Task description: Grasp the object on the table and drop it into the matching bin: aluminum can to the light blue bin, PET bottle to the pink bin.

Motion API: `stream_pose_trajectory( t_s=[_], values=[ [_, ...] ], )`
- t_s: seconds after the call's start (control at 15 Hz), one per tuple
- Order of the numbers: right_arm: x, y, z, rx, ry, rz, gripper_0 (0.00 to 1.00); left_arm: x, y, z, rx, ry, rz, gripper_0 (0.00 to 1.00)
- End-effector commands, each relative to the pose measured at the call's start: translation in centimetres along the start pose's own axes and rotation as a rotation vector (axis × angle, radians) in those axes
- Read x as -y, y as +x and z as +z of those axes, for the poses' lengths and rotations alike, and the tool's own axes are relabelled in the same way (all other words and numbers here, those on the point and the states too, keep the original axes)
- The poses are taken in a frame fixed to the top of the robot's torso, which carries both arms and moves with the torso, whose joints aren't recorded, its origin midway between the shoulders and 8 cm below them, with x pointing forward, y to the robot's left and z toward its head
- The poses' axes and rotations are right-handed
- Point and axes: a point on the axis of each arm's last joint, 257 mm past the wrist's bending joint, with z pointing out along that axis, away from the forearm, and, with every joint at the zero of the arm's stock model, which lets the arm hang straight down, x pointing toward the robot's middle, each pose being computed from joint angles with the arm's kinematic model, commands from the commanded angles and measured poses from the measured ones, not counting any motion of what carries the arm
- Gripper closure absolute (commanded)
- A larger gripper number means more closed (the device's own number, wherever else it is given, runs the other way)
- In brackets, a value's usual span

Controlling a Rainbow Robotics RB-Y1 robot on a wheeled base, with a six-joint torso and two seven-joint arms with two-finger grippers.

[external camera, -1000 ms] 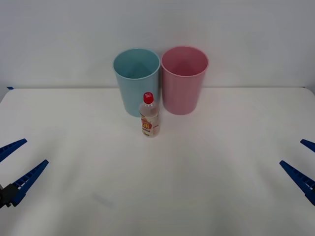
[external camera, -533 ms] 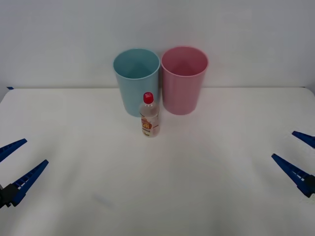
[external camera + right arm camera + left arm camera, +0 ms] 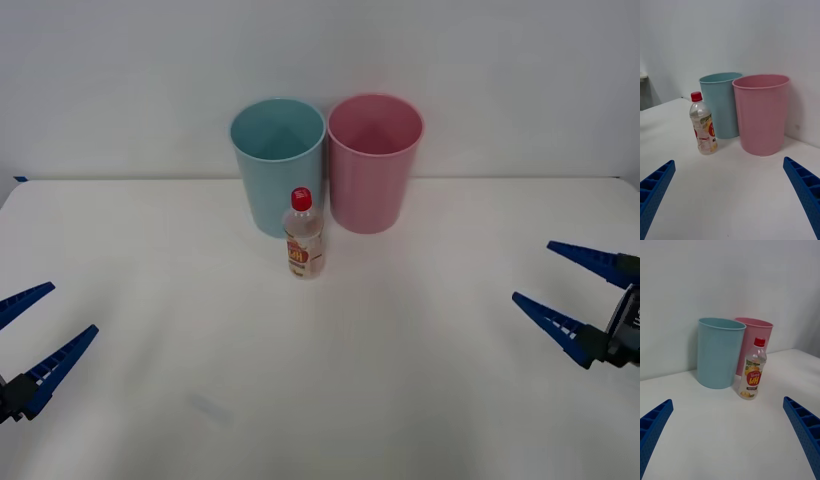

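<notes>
The PET bottle (image 3: 304,236) stands upright on the white table (image 3: 320,400), its red cap on top and the yellow-red label facing the near side. It sits just in front of the light blue bin (image 3: 278,165), slightly toward that bin's right side, near the gap between the two bins. The pink bin (image 3: 375,162) stands upright immediately right of the light blue bin, the two side by side at the far part of the table near the wall; whether their rims touch cannot be told.

The right gripper (image 3: 558,282) hovers over the right edge of the table, well apart from the bottle, its blue ribbed fingers (image 3: 545,318) spread wide and holding nothing. From the right wrist view the bottle (image 3: 703,129) shows beside the blue bin (image 3: 721,105) and the pink bin (image 3: 760,112).

The left gripper (image 3: 38,320) is at the near left edge, its fingers likewise released and empty, far from the bottle.
</notes>
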Motion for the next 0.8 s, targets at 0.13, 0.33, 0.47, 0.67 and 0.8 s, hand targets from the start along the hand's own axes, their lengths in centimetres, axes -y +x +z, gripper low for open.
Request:
stream_pose_trajectory(
  t_s=[0.13, 0.33, 0.47, 0.67, 0.8],
  values=[
    [0.0, 0.2, 1.2, -0.042, -0.031, 0.031, 0.00, 0.0, 0.0, 0.0, 0.000, 0.000, 0.000, 0.00],
    [-0.8, 0.6, 3.1, -0.058, -0.060, 0.060, 0.00, 0.0, 0.0, 0.0, 0.000, 0.000, 0.000, 0.00],
    [-1.2, 0.8, 4.8, -0.069, -0.078, 0.038, 0.00, 0.0, 0.0, 0.0, 0.000, 0.000, 0.000, 0.00],
    [-1.7, 1.5, 7.5, -0.098, -0.093, -0.012, 0.00, 0.0, 0.0, 0.0, 0.000, 0.000, 0.000, 0.00],
    [-1.8, 1.7, 9.0, -0.113, -0.099, -0.047, 0.00, 0.0, 0.0, 0.0, 0.000, 0.000, 0.000, 0.00]
  ],
)
